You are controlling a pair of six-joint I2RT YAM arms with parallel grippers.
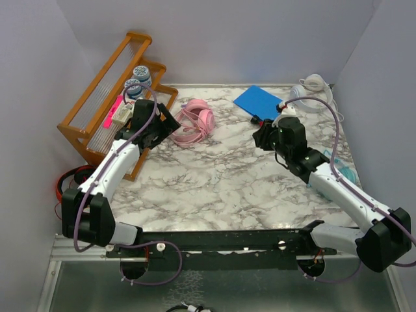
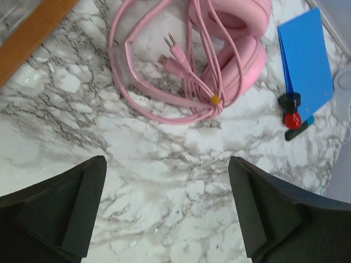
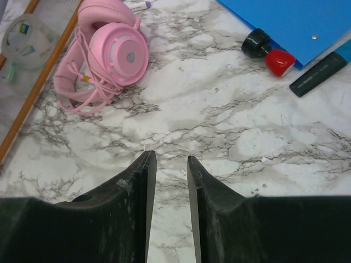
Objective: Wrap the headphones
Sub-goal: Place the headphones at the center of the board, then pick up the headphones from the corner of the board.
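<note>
The pink headphones [image 1: 195, 122] lie at the back left of the marble table, folded, with their pink cable [image 2: 164, 109] gathered in loops and a small yellow band [image 2: 216, 99] round the strands. They also show in the right wrist view [image 3: 118, 49]. My left gripper [image 1: 168, 125] is open wide and empty just left of them, above bare marble [image 2: 167, 164]. My right gripper [image 1: 263, 138] is at mid-right, jaws a narrow gap apart with nothing between them [image 3: 170, 158]. The white headphones [image 1: 313, 91] sit at the back right corner. The teal pair [image 1: 346, 174] peeks out beside my right arm.
A wooden rack [image 1: 110, 97] with jars stands at the back left. A blue folder [image 1: 258, 101] lies at the back, with a red-and-black item [image 3: 269, 52] and a dark marker [image 3: 318, 74] by its edge. A red-and-black pair [image 1: 71, 182] lies off the table's left side.
</note>
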